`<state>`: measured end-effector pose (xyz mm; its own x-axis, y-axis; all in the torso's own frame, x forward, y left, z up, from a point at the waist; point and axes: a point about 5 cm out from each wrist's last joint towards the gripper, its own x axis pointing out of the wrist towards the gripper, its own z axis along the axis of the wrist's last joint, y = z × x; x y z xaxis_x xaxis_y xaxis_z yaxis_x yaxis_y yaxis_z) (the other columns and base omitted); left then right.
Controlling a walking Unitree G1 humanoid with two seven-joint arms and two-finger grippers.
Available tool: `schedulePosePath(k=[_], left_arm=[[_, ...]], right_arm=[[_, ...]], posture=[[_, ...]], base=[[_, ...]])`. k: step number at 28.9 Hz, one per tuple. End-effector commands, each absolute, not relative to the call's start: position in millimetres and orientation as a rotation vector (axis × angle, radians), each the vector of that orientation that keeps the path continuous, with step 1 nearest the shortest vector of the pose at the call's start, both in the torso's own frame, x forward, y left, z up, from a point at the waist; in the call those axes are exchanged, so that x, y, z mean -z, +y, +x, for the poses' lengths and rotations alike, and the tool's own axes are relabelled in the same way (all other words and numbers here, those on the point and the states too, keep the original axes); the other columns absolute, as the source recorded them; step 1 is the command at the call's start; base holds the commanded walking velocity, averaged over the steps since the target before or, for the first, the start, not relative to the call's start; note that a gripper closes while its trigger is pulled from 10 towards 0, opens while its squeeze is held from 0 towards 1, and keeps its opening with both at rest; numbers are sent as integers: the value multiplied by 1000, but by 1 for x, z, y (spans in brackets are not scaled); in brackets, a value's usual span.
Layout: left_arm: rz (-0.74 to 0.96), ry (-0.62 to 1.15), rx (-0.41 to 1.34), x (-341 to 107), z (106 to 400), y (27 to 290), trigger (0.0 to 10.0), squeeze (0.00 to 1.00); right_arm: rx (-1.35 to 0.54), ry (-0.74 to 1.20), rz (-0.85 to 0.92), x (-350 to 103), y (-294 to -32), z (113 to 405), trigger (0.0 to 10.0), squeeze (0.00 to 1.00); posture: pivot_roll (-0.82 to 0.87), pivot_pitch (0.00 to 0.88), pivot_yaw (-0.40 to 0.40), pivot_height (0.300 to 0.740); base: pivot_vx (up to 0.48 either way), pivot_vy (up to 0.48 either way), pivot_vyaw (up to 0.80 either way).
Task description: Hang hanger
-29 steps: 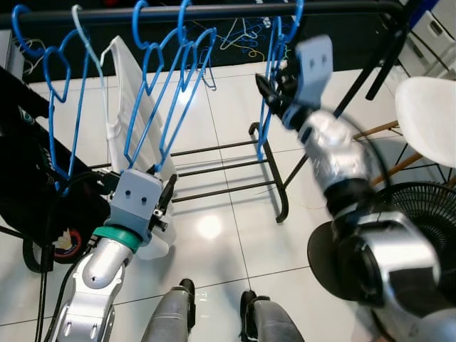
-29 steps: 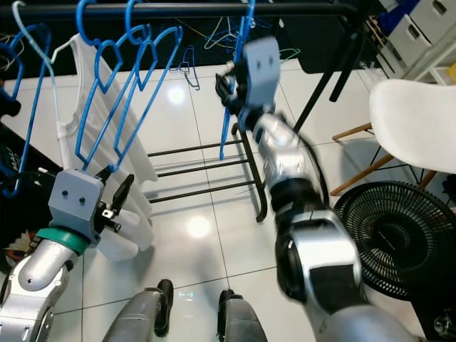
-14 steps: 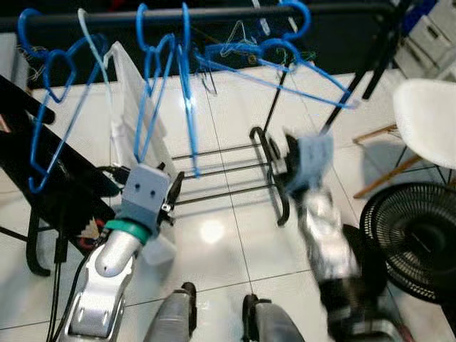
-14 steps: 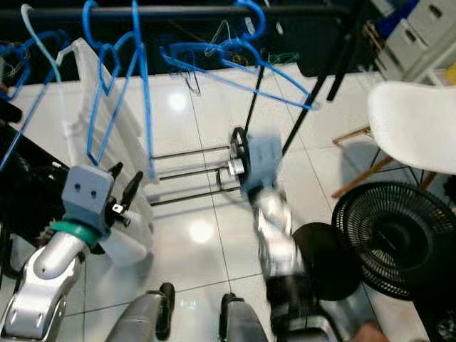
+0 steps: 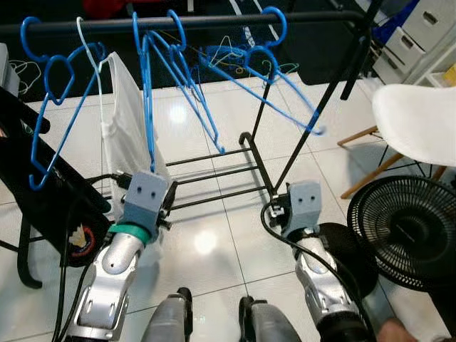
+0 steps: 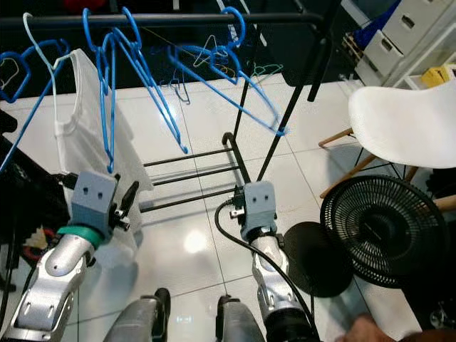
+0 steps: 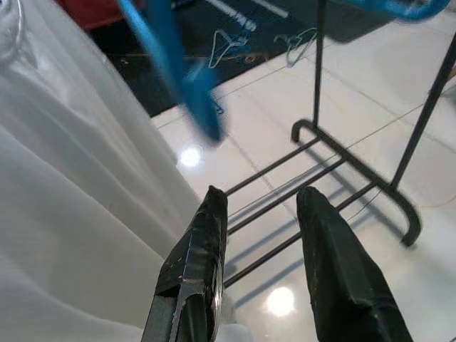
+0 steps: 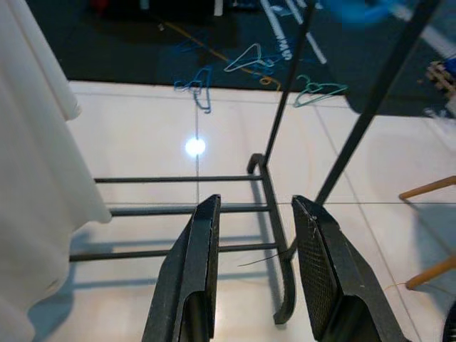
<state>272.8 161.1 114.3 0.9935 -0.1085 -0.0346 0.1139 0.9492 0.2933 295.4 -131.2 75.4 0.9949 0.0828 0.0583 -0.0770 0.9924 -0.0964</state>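
Several blue hangers point(image 5: 160, 71) hang on the black rail point(image 5: 214, 20) of a clothes rack. The rightmost blue hanger point(image 5: 274, 71) hangs by its hook and is tilted out toward the right, free of both grippers. A white garment point(image 5: 121, 128) hangs near the left. My right gripper point(image 8: 255, 203) is below the rail, well above the rack's foot, open and empty. My left gripper point(image 7: 262, 194) is also below the rail, beside the white garment, open with nothing between its fingers.
The rack's base bars point(image 5: 214, 174) and slanted post point(image 5: 313, 121) stand just ahead. A white chair point(image 5: 420, 125) and a black fan point(image 5: 410, 228) are on the right, and a black stand point(image 5: 43, 199) on the left. Loose hangers point(image 8: 249, 57) lie on the dark mat beyond.
My right arm has dropped away from the rail, leaving the rightmost hanger hooked there and swinging. The left arm has barely moved. The camera has shifted slightly.
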Motion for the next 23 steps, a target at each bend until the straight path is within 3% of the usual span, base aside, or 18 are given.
schedulePosePath(k=[1,9,20,23], left_arm=[[324,33,102,-108,272,163,10000,0],[434,15,50,-102,279,164,10000,0],[228,24,32,-102,286,157,10000,0],[303,56,72,-86,283,157,10000,0]], right_arm=[[-75,-75,-104,-78,-130,294,10000,0],[-113,-244,-116,-119,-112,290,10000,0],[-54,-163,-140,-97,-128,287,10000,0],[-81,-96,-195,-78,-130,288,10000,0]], posture=[[38,110,8,733],[13,58,17,733],[1,0,6,733],[-5,0,3,733]], base=[[0,0,0],[0,0,0],[0,0,0],[0,0,0]])
